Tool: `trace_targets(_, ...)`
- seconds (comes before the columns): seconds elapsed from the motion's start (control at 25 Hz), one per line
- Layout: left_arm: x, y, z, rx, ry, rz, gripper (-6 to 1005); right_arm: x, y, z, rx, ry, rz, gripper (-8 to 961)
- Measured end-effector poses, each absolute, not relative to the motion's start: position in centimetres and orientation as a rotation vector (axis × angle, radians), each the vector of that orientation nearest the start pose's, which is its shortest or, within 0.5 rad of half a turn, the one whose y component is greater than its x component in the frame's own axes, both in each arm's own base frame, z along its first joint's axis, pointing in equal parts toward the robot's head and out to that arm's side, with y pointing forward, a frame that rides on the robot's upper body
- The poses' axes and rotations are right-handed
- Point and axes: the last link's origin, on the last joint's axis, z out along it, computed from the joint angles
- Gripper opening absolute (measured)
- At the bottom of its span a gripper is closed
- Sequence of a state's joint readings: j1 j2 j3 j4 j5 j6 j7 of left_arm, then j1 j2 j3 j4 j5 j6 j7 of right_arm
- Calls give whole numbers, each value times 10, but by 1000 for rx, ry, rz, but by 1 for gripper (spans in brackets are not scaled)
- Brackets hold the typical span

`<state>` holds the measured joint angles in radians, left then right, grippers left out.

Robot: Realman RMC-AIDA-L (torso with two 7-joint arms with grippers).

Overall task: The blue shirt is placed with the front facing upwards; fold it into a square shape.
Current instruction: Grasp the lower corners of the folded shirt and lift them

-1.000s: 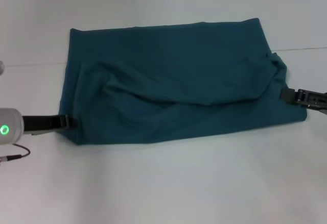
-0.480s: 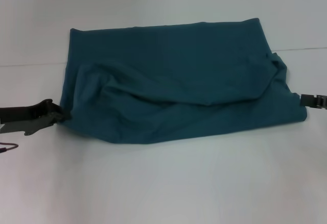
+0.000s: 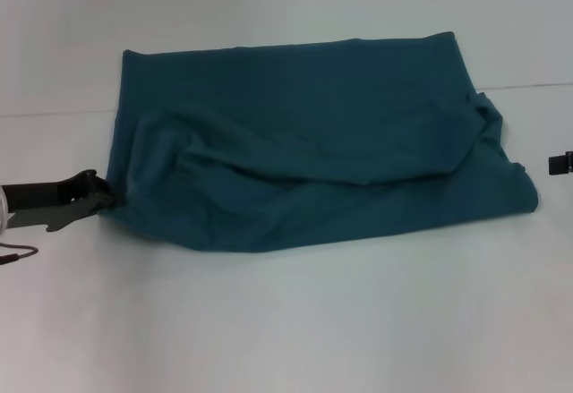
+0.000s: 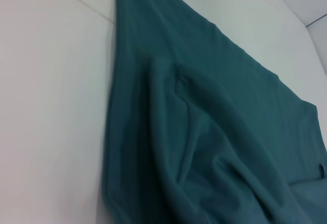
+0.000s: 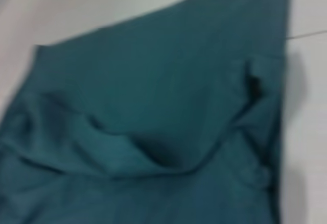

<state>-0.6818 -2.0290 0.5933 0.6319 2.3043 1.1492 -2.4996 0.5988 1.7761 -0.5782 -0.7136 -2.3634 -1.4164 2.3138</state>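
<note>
The blue shirt (image 3: pixel 304 142) lies on the white table folded into a wide, rumpled rectangle, with a loose fold sagging across its middle. No lettering shows. My left gripper (image 3: pixel 94 198) is low at the shirt's left edge, its tip touching the cloth near the front left corner. Only the tip of my right gripper (image 3: pixel 560 164) shows at the picture's right border, a short gap clear of the shirt's right edge. The left wrist view shows the blue shirt (image 4: pixel 204 132) and its creases from close up. The right wrist view is filled with the blue shirt (image 5: pixel 153 106).
The white table (image 3: pixel 295 321) stretches bare in front of the shirt. A thin seam line (image 3: pixel 54 114) crosses the tabletop beneath it. A thin cable (image 3: pixel 18 254) hangs by my left arm at the lower left.
My right gripper has drawn back to the right, off the shirt's right edge. My left gripper shifted up along the left edge, and the shirt's front left corner has pulled in and rounded.
</note>
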Motion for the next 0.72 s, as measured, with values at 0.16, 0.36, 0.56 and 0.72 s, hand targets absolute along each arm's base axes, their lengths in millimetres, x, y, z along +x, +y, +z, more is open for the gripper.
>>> trace_targets(0.16,-288,404,24,-1917,-1832,-550,41,330,392,140,-2051,1550,171,807)
trace_targets(0.36,-285,407,23,-1921,-1824,-555,46,334,397,127,-2011,1532,156,807)
trace_targets(0.56,-283,408,22,-1918,-1818,-561,50,338,403,109,-1968,1508,165,806)
trace_targets(0.72,-283,409,20,-1914,-1817,-564,54,338,408,94,-1963,1503,154,807)
